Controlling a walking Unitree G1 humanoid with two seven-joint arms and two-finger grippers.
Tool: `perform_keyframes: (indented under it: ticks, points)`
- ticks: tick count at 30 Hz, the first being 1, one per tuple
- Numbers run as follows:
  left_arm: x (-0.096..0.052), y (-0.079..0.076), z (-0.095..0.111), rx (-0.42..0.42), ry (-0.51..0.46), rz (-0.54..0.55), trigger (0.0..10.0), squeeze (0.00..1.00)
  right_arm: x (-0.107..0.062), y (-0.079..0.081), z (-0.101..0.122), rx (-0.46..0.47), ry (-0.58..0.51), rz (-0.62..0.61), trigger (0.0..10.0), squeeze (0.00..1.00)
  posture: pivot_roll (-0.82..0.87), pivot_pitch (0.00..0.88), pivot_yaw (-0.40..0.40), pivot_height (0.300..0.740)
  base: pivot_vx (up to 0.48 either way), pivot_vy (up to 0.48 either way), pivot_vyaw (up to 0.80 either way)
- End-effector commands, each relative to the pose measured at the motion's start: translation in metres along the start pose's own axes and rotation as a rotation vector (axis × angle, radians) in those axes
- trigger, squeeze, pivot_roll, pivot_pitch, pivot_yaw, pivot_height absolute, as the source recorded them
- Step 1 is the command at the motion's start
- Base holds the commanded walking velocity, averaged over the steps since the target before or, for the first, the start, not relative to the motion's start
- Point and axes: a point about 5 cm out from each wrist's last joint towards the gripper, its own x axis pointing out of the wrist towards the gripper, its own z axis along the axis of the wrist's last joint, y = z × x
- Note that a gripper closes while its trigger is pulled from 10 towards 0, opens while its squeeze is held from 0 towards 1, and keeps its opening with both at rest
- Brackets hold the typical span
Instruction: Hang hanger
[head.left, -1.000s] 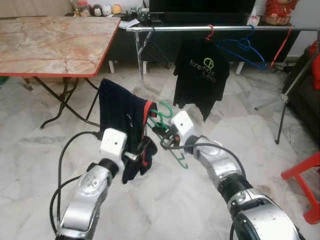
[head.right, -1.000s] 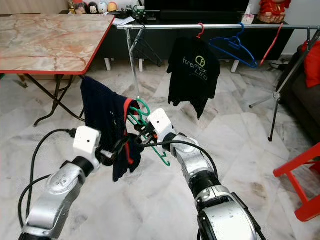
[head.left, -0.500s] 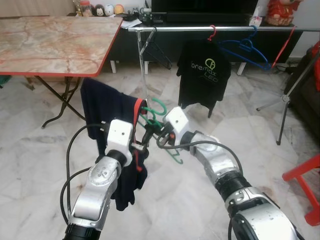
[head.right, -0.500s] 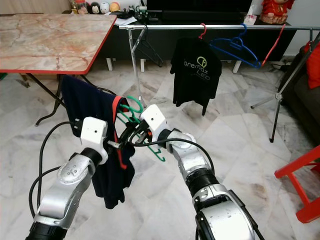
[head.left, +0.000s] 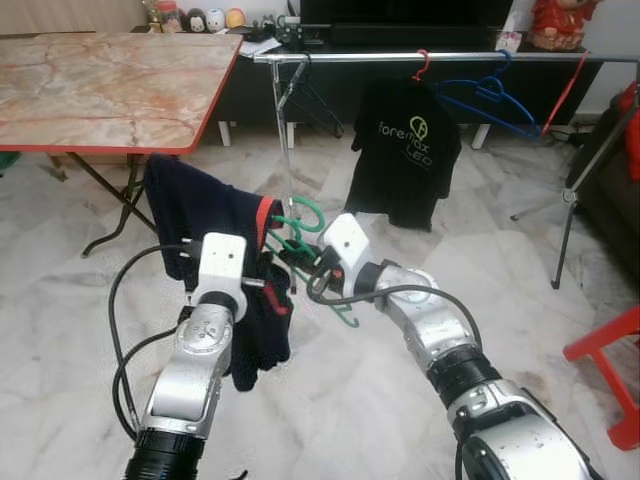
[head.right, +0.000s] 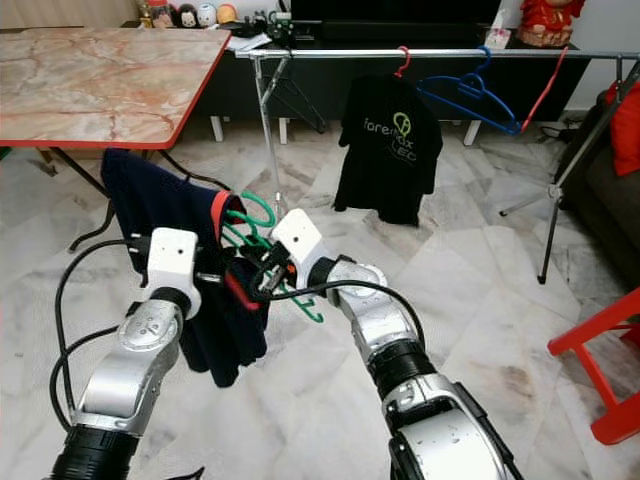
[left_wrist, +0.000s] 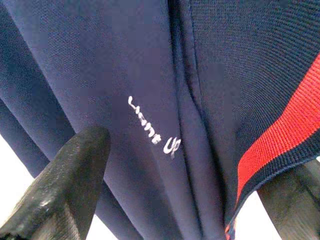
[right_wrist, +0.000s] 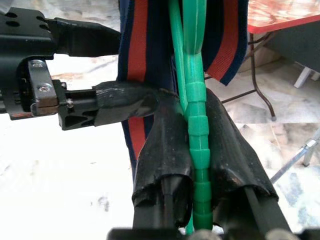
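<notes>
A green hanger (head.left: 318, 262) draped with a navy, red-trimmed garment (head.left: 228, 235) hangs in mid-air between both arms, well short of the clothes rail (head.left: 440, 58) beyond. The right gripper (right_wrist: 192, 150) has its jaws clamped on the hanger's stem; the left gripper (left_wrist: 175, 185) has its jaws wide open around the cloth. The risk, as judged here: the loosely draped garment could slide off if the arms pull apart, or the hook could miss the rail beside the black T-shirt (head.left: 405, 150).
</notes>
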Motion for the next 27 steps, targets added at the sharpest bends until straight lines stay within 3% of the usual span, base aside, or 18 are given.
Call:
perform_keyframes:
  ticks: [1, 10, 11, 19, 27]
  points:
    - [0.0031, -0.0025, 0.0027, 0.013, 0.002, 0.006, 10.0, 0.00, 0.0024, 0.0007, 0.0124, -0.019, -0.049, 0.009, 0.0, 0.00, 0.04, 0.022, -0.007, 0.740, 0.000, 0.000, 0.00]
    - [0.0023, -0.0029, 0.0031, 0.009, -0.007, 0.036, 9.4, 0.00, 0.0016, 0.0015, 0.0119, -0.019, -0.043, 0.013, 0.0, 0.00, 0.04, 0.015, -0.008, 0.740, 0.000, 0.000, 0.00]
    - [0.0018, -0.0021, 0.0034, 0.011, -0.012, 0.040, 0.0, 0.00, 0.0013, 0.0014, 0.0117, -0.019, -0.042, 0.014, 0.0, 0.00, 0.04, 0.015, -0.008, 0.740, 0.000, 0.000, 0.00]
    - [0.0037, 0.0027, 0.0074, 0.017, -0.036, 0.054, 0.0, 0.00, -0.0001, -0.0006, 0.0114, -0.020, -0.037, 0.007, 0.0, 0.00, 0.04, 0.009, -0.006, 0.740, 0.000, 0.000, 0.00]
    - [0.0007, -0.0028, 0.0083, 0.022, -0.047, 0.005, 0.0, 0.00, -0.0019, -0.0019, 0.0042, -0.011, -0.009, -0.011, 0.0, 0.00, 0.05, 0.018, -0.007, 0.740, 0.000, 0.000, 0.00]
